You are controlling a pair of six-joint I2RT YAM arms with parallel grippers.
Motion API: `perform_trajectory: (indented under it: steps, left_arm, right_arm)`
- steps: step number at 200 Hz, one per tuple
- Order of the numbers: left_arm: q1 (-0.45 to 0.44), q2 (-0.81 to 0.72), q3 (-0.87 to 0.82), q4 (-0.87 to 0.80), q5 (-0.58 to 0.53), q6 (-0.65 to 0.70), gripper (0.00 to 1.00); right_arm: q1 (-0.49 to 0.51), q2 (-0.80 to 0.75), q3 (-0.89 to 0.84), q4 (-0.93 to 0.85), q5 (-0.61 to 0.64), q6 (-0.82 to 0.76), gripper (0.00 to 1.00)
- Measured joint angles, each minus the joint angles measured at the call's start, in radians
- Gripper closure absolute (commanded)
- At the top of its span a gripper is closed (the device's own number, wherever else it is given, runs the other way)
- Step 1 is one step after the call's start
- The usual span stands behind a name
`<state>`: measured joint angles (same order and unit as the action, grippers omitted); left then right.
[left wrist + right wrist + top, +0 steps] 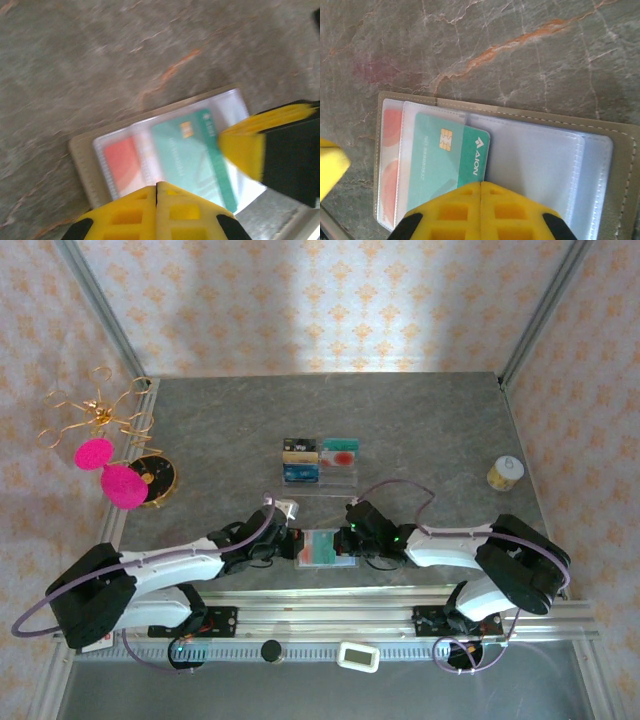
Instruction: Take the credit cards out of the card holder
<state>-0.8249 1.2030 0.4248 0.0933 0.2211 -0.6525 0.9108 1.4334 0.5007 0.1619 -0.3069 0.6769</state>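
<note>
The card holder [325,562] lies open on the table between my two grippers, olive rim [520,112] around clear sleeves. A green credit card [440,165] with a chip sticks partway out of a sleeve toward the holder's middle. A pale card with red blotches [391,150] sits in the sleeve beside it. My right gripper [481,183] is shut, its tips at the green card's exposed edge. My left gripper [157,184] is shut too, tips over the sleeve between the red-blotched card [120,160] and the green card [185,160]. The right gripper's fingers [242,145] show across the holder [82,155].
A clear acrylic tray [320,462] holding several cards stands just behind the holder. A pink ornament on gold wire [110,475] and a gold disc [155,478] are at the left. A small jar [505,472] sits at the right. The metal rail [350,620] runs along the near edge.
</note>
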Motion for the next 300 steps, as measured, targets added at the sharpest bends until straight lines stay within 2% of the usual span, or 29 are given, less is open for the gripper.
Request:
perform_trajectory:
  steps: [16,26,72,93,196,259,300]
  left_arm:
    - [-0.025,0.021,0.036,0.004,0.0,0.0,0.95]
    - [-0.038,0.05,0.055,0.013,0.004,0.0,0.99]
    - [-0.052,0.191,0.072,0.034,0.006,0.003,1.0]
    - [-0.052,0.203,0.071,0.035,0.006,0.004,1.0]
    - [-0.052,0.213,0.056,0.06,0.006,0.003,1.0]
    - [-0.053,0.121,0.063,0.006,0.0,0.008,1.0]
    - [-0.053,0.166,0.101,0.009,0.005,0.016,1.0]
  right_arm:
    - [0.0,0.0,0.0,0.0,0.0,0.0,1.0]
    - [0.0,0.0,0.0,0.0,0.0,0.0,1.0]
    - [0.0,0.0,0.0,0.0,-0.006,-0.01,0.79]
    - [-0.003,-0.004,0.0,0.002,-0.025,-0.024,0.75]
    - [-0.05,0.01,-0.022,0.063,-0.12,-0.024,0.77]
    - [-0.05,0.001,-0.022,0.056,-0.111,-0.027,0.77]
    - [-0.05,-0.025,-0.022,0.037,-0.105,-0.035,0.76]
